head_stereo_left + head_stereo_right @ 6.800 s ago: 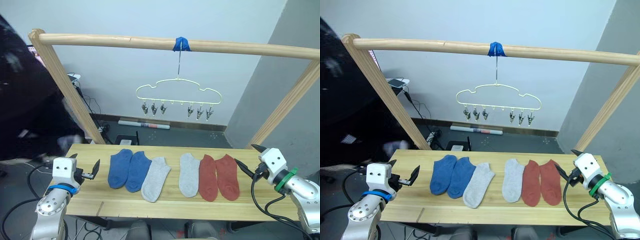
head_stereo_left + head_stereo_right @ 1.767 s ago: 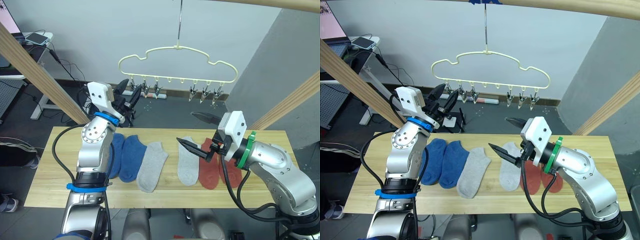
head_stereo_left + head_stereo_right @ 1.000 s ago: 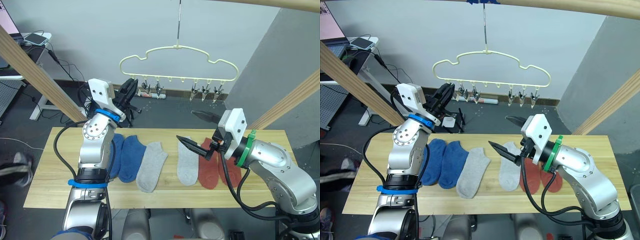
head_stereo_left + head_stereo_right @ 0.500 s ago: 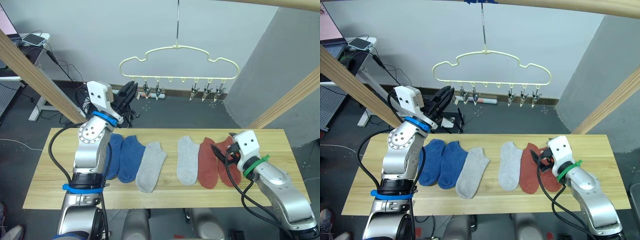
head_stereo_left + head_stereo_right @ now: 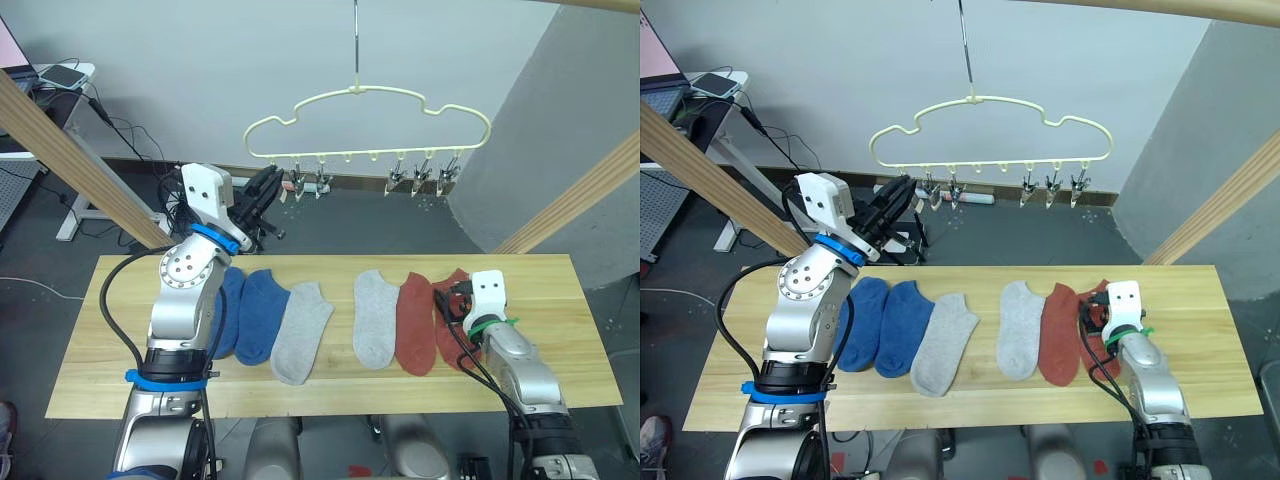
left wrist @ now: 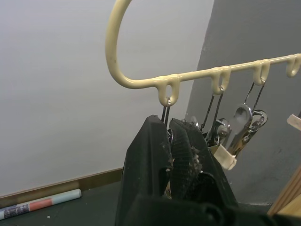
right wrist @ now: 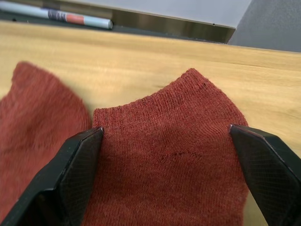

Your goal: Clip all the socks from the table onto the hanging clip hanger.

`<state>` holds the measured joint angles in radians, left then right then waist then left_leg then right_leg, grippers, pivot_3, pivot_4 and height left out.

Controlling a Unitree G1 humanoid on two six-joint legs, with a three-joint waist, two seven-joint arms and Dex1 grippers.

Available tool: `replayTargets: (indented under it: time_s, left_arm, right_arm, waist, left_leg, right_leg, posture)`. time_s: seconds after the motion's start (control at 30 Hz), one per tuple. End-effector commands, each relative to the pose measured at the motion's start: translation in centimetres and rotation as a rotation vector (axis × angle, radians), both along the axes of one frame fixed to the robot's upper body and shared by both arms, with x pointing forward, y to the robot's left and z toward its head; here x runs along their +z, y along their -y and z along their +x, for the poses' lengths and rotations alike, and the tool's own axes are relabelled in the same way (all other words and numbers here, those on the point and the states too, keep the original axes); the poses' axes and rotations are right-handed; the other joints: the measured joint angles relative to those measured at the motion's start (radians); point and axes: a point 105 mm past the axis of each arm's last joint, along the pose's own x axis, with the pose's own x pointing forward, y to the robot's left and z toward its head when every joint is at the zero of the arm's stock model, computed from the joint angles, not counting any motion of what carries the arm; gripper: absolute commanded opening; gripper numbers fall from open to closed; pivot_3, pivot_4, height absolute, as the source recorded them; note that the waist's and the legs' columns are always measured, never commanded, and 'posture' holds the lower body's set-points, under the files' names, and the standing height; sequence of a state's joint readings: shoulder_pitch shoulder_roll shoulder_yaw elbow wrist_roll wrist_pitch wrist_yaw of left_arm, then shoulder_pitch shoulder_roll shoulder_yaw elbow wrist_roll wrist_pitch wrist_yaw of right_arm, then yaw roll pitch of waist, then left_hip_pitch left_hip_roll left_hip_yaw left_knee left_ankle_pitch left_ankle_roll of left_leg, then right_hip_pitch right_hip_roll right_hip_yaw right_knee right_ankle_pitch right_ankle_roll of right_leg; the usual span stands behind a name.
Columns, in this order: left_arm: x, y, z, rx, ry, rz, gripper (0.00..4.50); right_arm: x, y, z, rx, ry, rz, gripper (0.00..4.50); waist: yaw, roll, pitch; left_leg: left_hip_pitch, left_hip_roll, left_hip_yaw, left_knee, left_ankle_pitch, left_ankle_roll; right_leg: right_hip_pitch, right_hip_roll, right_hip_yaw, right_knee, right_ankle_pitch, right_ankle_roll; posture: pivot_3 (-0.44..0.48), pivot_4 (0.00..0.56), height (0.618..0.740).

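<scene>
Leaning at far left: slanted wooden pole (image 5: pixel 70 150) of the frame, with a desk (image 5: pixel 45 80) and cables behind it.
Left hand (image 6: pixel 171 141): raised behind the table's far edge, fingers pressed together, apparently clamped on the leftmost clip (image 6: pixel 165 123) of the clip hanger (image 5: pixel 368 125), though the contact is hard to see.
Clip hanger: hangs by its metal hook, open air beneath its row of clips.
Socks on the table (image 5: pixel 90 370): two blue (image 5: pixel 262 315), two light grey (image 5: pixel 303 332), two rust red (image 5: pixel 414 325), side by side across the middle.
Right hand (image 7: pixel 164 155): released, fingers spread wide astride the rightmost red sock (image 7: pixel 164 141), low over it.
Free room: bare planks at both table ends and along the near edge.
Far right: another slanted pole (image 5: pixel 570 200) against a grey wall.
</scene>
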<state>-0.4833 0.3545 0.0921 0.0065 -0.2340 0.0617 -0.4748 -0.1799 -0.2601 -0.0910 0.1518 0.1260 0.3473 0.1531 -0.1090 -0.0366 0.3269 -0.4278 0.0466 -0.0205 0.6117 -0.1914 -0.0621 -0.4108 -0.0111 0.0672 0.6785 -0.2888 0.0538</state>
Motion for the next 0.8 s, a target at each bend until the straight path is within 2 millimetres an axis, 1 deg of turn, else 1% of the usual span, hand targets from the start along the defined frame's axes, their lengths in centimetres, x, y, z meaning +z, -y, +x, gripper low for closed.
replayTargets:
  time_s: [0.03, 0.07, 0.17, 0.27, 0.37, 0.43, 0.5, 0.53, 0.57, 0.6, 0.63, 0.7, 0.77, 0.8]
  left_arm:
    - [0.9, -0.1, -0.7, -0.011, 0.037, 0.015, 0.02]
    - [0.8, -0.1, -0.7, -0.011, 0.036, 0.016, 0.02]
    - [0.7, -0.3, -0.8, -0.014, 0.025, 0.019, 0.02]
    - [0.5, -0.4, -1.0, -0.03, 0.005, 0.016, 0.02]
    - [0.2, -0.4, -1.5, -0.065, -0.023, 0.02, 0.02]
    - [0.2, -0.5, -1.7, -0.083, -0.037, 0.022, 0.02]
    - [0.4, -0.4, -2.0, -0.116, -0.056, 0.015, 0.02]
    - [0.5, -0.4, -2.0, -0.128, -0.063, 0.013, 0.02]
    - [0.6, -0.4, -2.1, -0.141, -0.072, 0.007, 0.02]
    - [0.8, -0.3, -2.3, -0.158, -0.082, -0.002, 0.02]
    - [0.9, -0.3, -2.3, -0.168, -0.089, -0.008, 0.02]
    - [1.3, -0.3, -2.6, -0.195, -0.108, -0.025, 0.02]
    - [1.7, -0.2, -2.8, -0.214, -0.125, -0.042, 0.02]
    - [1.8, -0.2, -2.8, -0.22, -0.132, -0.049, 0.02]
  right_arm:
    - [-0.9, 1.0, 0.1, -0.053, -0.031, 0.032, 4.5]
    - [-1.1, 1.1, 0.2, -0.063, -0.042, 0.032, 4.5]
    - [-2.2, 1.6, -0.1, -0.075, -0.102, 0.014, 3.9]
    - [-2.8, 1.6, -0.5, -0.058, -0.135, -0.013, 2.84]
    - [-2.9, 1.4, -0.8, -0.032, -0.136, -0.033, 1.75]
    - [-2.3, 1.0, -0.8, 0.011, -0.111, -0.056, 1.09]
    - [-0.8, -0.1, -0.7, 0.103, -0.052, -0.099, 0.32]
    - [-0.3, -0.5, -0.7, 0.137, -0.03, -0.116, 0.03]
    - [0.8, -1.2, -0.6, 0.197, 0.011, -0.153, 0.0]
    - [2.3, -2.5, -0.6, 0.281, 0.071, -0.201, 0.0]
    - [3.3, -3.4, -0.6, 0.339, 0.11, -0.234, 0.0]
    - [5.7, -6.0, -0.8, 0.464, 0.205, -0.29, 0.0]
    - [8.0, -9.5, -1.4, 0.592, 0.302, -0.317, 0.0]
    - [8.7, -10.6, -1.7, 0.632, 0.33, -0.324, 0.0]
  waist:
    - [0.0, 0.0, 0.0]
    - [-0.001, 0.0, 0.0]
    - [0.0, 0.0, 0.0]
    - [0.0, 0.0, 0.0]
    - [0.0, 0.0, 0.0]
    - [0.0, 0.0, 0.0]
    - [0.001, 0.0, 0.0]
    - [0.001, 0.0, 0.0]
    - [0.001, 0.0, 0.0]
    - [0.0, 0.001, 0.001]
    - [-0.002, 0.002, 0.002]
    - [-0.008, 0.002, 0.003]
    - [-0.013, 0.002, 0.003]
    - [-0.014, 0.002, 0.004]
  left_leg:
    - [0.0, 0.0, 0.0, 0.0, 0.0, 0.0]
    - [0.0, 0.0, 0.0, 0.0, 0.0, 0.0]
    - [0.0, 0.0, 0.0, 0.0, 0.0, 0.0]
    - [0.0, 0.0, 0.0, 0.0, 0.0, 0.0]
    - [0.0, 0.0, 0.0, 0.0, 0.0, 0.0]
    - [0.0, 0.0, -0.001, 0.0, 0.0, 0.0]
    - [0.0, 0.0, -0.001, 0.0, 0.0, 0.0]
    - [0.0, 0.0, -0.001, 0.0, 0.0, 0.0]
    - [0.0, 0.0, -0.001, 0.0, 0.0, 0.0]
    - [0.0, 0.0, -0.001, 0.0, 0.0, 0.0]
    - [0.0, 0.0, 0.0, 0.0, 0.0, 0.0]
    - [0.0, 0.0, 0.002, 0.0, 0.0, 0.0]
    - [0.0, 0.001, 0.001, 0.0, 0.0, 0.0]
    - [0.0, 0.001, 0.001, 0.0, 0.0, 0.0]
  right_leg:
    - [0.0, 0.0, 0.0, 0.0, 0.0, 0.0]
    - [0.0, 0.0, 0.0, 0.0, 0.0, 0.0]
    - [0.0, 0.0, 0.0, 0.0, 0.0, 0.0]
    - [0.0, 0.0, 0.0, 0.0, 0.0, 0.0]
    - [0.0, 0.0, 0.0, 0.0, 0.0, 0.0]
    - [0.001, 0.0, -0.001, 0.0, 0.0, 0.0]
    - [0.001, 0.0, -0.001, 0.0, 0.0, 0.0]
    - [0.0, 0.0, 0.0, 0.0, 0.0, 0.0]
    - [0.0, 0.0, 0.0, 0.0, 0.0, 0.0]
    - [0.0, 0.0, 0.0, 0.0, 0.0, 0.0]
    - [0.0, 0.0, 0.0, 0.0, 0.0, 0.0]
    - [-0.001, 0.0, 0.002, 0.0, 0.0, 0.001]
    - [-0.002, 0.002, 0.002, 0.001, 0.0, 0.001]
    - [-0.002, 0.002, 0.002, 0.001, 0.0, 0.001]
  posture:
    - [-0.194, 0.356, 0.732]
    - [-0.194, 0.356, 0.732]
    - [-0.188, 0.356, 0.732]
    - [-0.183, 0.356, 0.732]
    - [-0.183, 0.355, 0.732]
    - [-0.183, 0.356, 0.732]
    - [-0.184, 0.357, 0.732]
    - [-0.184, 0.357, 0.732]
    - [-0.186, 0.358, 0.732]
    - [-0.186, 0.358, 0.732]
    - [-0.19, 0.359, 0.732]
    - [-0.194, 0.36, 0.732]
    - [-0.196, 0.36, 0.732]
    - [-0.198, 0.36, 0.732]
